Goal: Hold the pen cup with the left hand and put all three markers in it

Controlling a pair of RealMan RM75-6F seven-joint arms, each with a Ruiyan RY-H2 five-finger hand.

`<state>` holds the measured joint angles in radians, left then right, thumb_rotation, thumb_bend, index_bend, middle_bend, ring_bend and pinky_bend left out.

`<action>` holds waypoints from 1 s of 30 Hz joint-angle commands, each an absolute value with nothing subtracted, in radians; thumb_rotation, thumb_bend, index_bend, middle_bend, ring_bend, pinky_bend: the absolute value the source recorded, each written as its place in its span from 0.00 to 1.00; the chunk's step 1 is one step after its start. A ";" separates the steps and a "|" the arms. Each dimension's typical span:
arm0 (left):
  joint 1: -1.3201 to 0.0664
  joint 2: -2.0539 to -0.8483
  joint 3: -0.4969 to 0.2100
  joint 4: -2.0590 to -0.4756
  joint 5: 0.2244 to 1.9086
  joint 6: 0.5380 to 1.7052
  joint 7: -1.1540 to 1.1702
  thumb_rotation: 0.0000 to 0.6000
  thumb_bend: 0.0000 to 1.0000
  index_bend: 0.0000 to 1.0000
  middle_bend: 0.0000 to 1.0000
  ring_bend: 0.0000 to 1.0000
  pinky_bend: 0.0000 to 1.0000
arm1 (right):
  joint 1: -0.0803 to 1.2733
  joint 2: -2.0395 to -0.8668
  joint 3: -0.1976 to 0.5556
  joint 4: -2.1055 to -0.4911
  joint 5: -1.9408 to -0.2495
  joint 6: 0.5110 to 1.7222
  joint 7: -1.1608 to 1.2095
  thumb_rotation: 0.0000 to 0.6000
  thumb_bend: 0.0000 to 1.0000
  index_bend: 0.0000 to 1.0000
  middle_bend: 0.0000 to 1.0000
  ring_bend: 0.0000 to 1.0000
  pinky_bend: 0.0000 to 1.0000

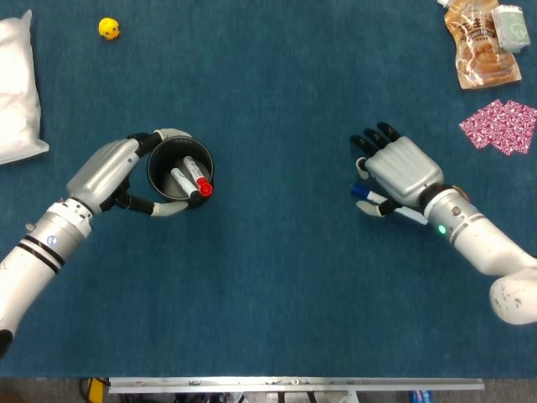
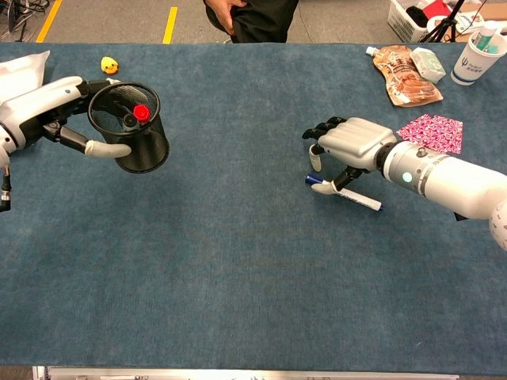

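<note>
The right hand holds the blue marker under its thumb on the table; the marker's long axis runs from 10 to 4 o'clock, cap toward the cup. The cup lies far off at 9 o'clock, tilted, gripped around its wall by the left hand. Two markers are already in the cup.
</note>
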<state>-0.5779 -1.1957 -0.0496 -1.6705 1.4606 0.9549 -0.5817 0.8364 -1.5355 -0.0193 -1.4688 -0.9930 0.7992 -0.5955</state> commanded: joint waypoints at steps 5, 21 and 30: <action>-0.574 -1.193 -0.047 -1.672 1.466 0.961 -0.584 0.84 0.16 0.20 0.32 0.26 0.18 | 0.821 -1.562 -0.020 -1.456 -1.036 0.831 -0.580 0.68 0.25 0.41 0.08 0.00 0.00; -0.571 -1.190 -0.042 -1.667 1.479 0.968 -0.599 0.84 0.16 0.20 0.32 0.26 0.18 | 0.768 -1.587 -0.022 -1.441 -1.131 0.893 -0.539 1.00 0.22 0.47 0.10 0.00 0.00; -0.575 -1.189 -0.042 -1.663 1.481 0.964 -0.607 0.84 0.16 0.20 0.32 0.26 0.18 | 0.753 -1.585 -0.016 -1.449 -1.124 0.897 -0.553 1.00 0.16 0.47 0.11 0.00 0.00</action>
<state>-0.5752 -1.1886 -0.0419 -1.6631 1.4803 0.9639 -0.6063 0.7528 -1.5848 -0.0155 -1.4487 -1.1236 0.8965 -0.5528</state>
